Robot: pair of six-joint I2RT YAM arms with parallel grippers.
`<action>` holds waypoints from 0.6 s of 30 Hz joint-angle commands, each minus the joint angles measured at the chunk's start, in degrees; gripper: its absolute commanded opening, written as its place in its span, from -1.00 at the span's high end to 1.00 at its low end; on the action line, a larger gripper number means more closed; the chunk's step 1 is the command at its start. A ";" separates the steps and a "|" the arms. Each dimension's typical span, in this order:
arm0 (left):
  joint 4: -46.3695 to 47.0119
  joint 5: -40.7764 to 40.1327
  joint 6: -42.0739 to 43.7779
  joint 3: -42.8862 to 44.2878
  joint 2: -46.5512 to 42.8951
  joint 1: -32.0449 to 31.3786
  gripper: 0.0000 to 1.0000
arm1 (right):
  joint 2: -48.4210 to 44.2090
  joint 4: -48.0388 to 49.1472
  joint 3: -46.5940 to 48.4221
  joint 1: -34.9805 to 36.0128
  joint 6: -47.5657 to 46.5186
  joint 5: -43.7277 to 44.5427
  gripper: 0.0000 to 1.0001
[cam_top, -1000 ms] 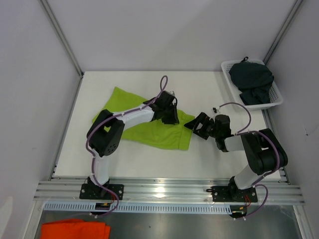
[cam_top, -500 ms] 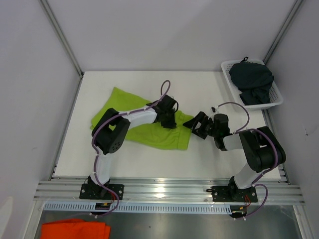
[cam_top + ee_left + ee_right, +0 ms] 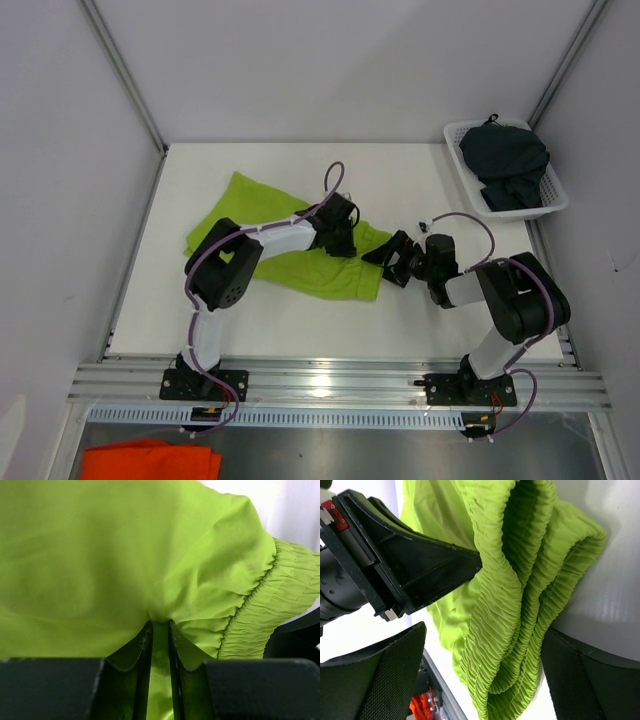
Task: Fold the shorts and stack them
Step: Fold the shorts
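The lime green shorts (image 3: 270, 232) lie crumpled on the white table (image 3: 300, 315), waistband toward the right. My left gripper (image 3: 341, 238) is nearly shut on the green fabric (image 3: 160, 605) near the elastic waistband (image 3: 280, 605). My right gripper (image 3: 386, 258) is open at the waistband end; in the right wrist view the bunched waistband (image 3: 520, 610) lies between its two fingers (image 3: 385, 680), which do not press on it. The left gripper's finger (image 3: 425, 565) also shows there. The dark shorts (image 3: 508, 158) sit piled in a white basket (image 3: 556, 200) at the back right.
An orange cloth (image 3: 150, 462) lies below the table's front rail at the bottom left. Metal frame rails (image 3: 330, 378) run along the near edge. White walls enclose the table on three sides.
My right gripper has slid left until its open fingers straddle the waistband end. My left gripper has come down onto the green fabric and closed further.
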 commanded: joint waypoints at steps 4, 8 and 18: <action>1.13 -0.71 0.13 -3.34 1.74 -1.37 0.57 | 4.25 0.14 -3.35 1.66 1.88 1.69 -0.68; 1.57 0.26 -0.31 -3.69 0.86 -1.64 0.58 | 4.51 0.59 -2.65 1.84 3.02 3.71 -0.55; 2.71 1.41 -2.33 -6.59 -2.65 -1.99 0.58 | 2.06 -7.49 2.26 1.93 1.36 6.44 0.26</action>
